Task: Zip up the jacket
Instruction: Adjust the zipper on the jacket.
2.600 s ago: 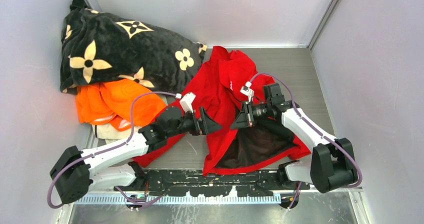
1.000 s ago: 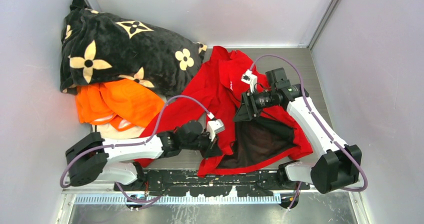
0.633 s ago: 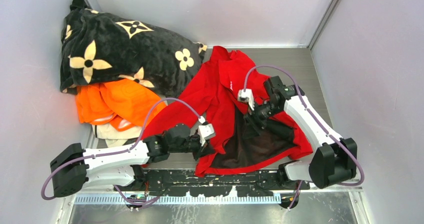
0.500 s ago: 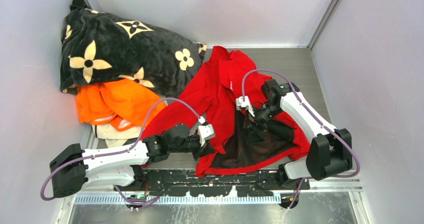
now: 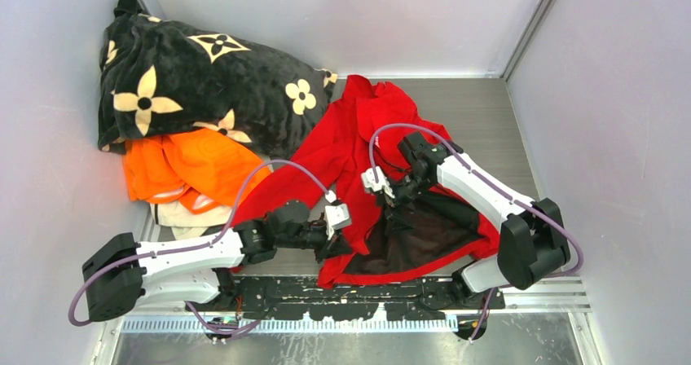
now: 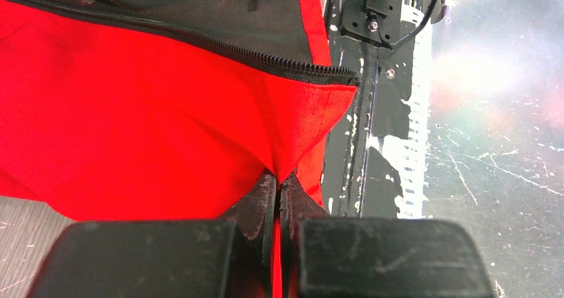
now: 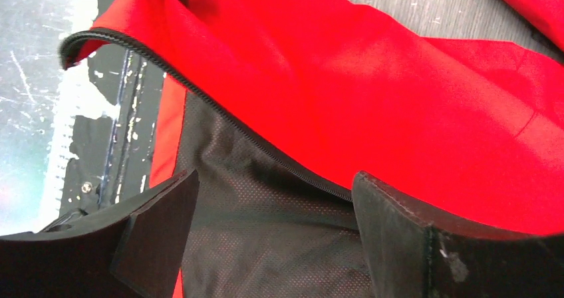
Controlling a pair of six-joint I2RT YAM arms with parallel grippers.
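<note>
The red jacket (image 5: 358, 149) lies unzipped at mid-table, its dark lining (image 5: 407, 239) showing. My left gripper (image 5: 328, 246) is shut on the lower corner of the jacket's left front panel; in the left wrist view its fingertips (image 6: 266, 190) pinch red cloth (image 6: 133, 125) just below the end of the black zip teeth (image 6: 279, 68). My right gripper (image 5: 393, 202) hangs open over the open front. In the right wrist view its fingers (image 7: 156, 225) stand wide apart above the mesh lining (image 7: 266, 245), with the zip edge (image 7: 266, 145) running between them. The zip slider is not visible.
A black flower-patterned blanket (image 5: 187, 80) is heaped at the back left, with an orange garment (image 5: 187, 165) in front of it. The black base rail (image 5: 367, 288) runs along the near edge under the jacket's hem. Grey walls close in on the left, back and right.
My right gripper has turned and dropped slightly over the lining, and its jaws have opened wide. My left gripper has moved toward the near edge and closed on the jacket's corner.
</note>
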